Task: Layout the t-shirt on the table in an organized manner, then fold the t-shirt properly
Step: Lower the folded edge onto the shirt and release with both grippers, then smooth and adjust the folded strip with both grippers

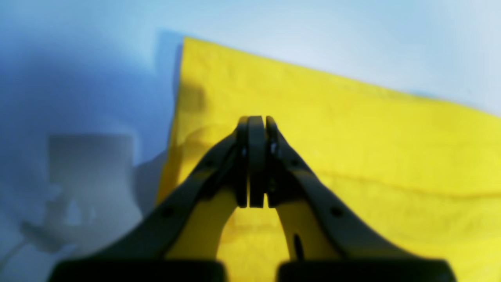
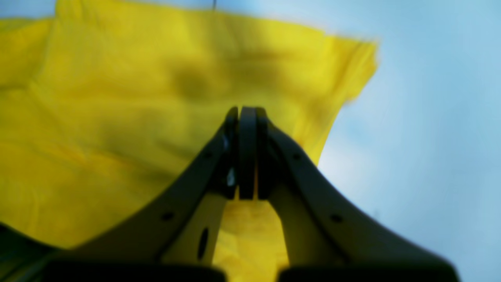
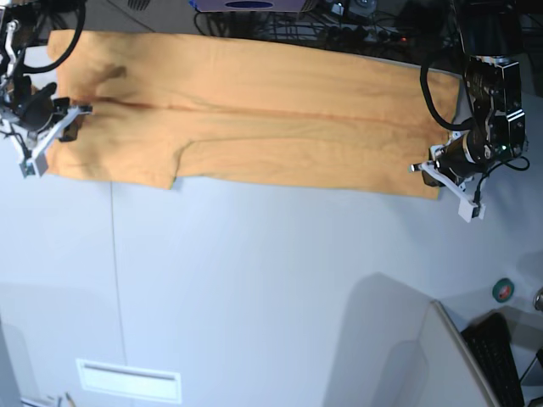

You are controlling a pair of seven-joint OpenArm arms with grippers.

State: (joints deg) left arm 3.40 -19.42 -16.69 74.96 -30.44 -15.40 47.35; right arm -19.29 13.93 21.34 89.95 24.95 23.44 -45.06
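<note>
Even bright light, both wrist views soft and blurred with a blue cast, base view sharper, faint shadows

This looks like a robotics lab. Tangled cables and electronics crowd the far edge of the pale desk. A black keyboard sits at the near right.

t-shirt – plain light orange | table – pale grey-white, thin dark seam line

Black arms — white-tipped gripper — looping black cables.
</note>
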